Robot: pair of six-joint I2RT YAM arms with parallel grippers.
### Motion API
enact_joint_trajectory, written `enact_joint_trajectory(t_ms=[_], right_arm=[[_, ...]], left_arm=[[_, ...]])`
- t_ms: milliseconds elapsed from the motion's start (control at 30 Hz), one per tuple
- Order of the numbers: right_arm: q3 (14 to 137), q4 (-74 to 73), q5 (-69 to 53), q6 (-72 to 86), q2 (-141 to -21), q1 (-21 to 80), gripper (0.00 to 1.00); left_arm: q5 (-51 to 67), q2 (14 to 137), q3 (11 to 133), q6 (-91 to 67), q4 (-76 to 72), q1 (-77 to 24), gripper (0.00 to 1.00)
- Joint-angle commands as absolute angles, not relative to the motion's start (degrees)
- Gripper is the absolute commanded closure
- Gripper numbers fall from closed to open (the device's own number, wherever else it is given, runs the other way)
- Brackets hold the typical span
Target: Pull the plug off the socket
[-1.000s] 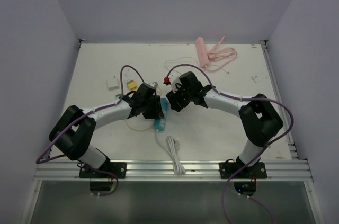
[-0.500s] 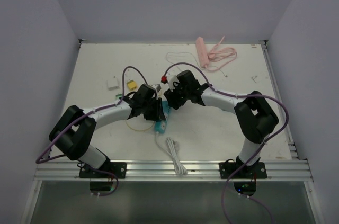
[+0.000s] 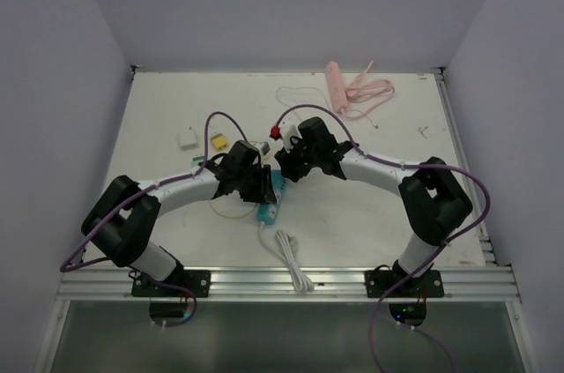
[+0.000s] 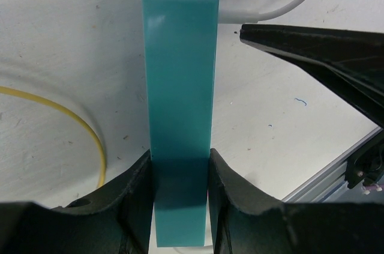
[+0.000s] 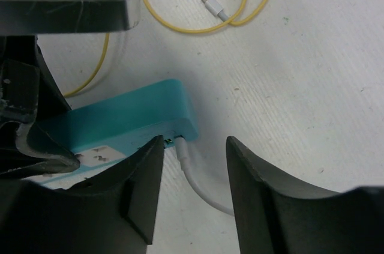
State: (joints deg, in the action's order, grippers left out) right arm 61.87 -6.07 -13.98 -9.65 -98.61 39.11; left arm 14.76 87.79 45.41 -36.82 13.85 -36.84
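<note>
The socket is a teal power strip lying on the white table between the two arms. My left gripper is shut on the teal strip, its fingers pressing both long sides near one end. A white plug with a white cable sits in the strip's outlet face, near the other end. My right gripper is open, one finger on each side of the white plug, not touching it. In the top view the left gripper and right gripper meet over the strip.
A yellow cable with a white connector lies beside the strip. A pink power strip with its cord lies at the back. A white adapter sits at the left. The strip's white cord runs to the front rail.
The right gripper has moved slightly left and closer to the strip's end. The left gripper still holds the strip, shifted only a little.
</note>
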Motion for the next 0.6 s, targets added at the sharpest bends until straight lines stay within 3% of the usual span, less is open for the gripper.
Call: enact_joint_trajectory(t_ms=[0, 167, 567], right_arm=[[60.4, -6.0, -17.1, -10.5, -97.7, 39.5, 0.54], [57.8, -6.2, -17.8, -10.3, -97.0, 39.5, 0.59], [60.0, -4.4, -18.7, -10.2, -100.5, 39.4, 0.59]], left_arm=[[16.6, 87.8, 44.6, -35.9, 14.6, -37.4, 1.00], [16.5, 87.9, 44.3, -35.8, 14.8, -37.4, 1.00], [17.3, 88.0, 44.1, -35.1, 14.2, -37.5, 1.00]])
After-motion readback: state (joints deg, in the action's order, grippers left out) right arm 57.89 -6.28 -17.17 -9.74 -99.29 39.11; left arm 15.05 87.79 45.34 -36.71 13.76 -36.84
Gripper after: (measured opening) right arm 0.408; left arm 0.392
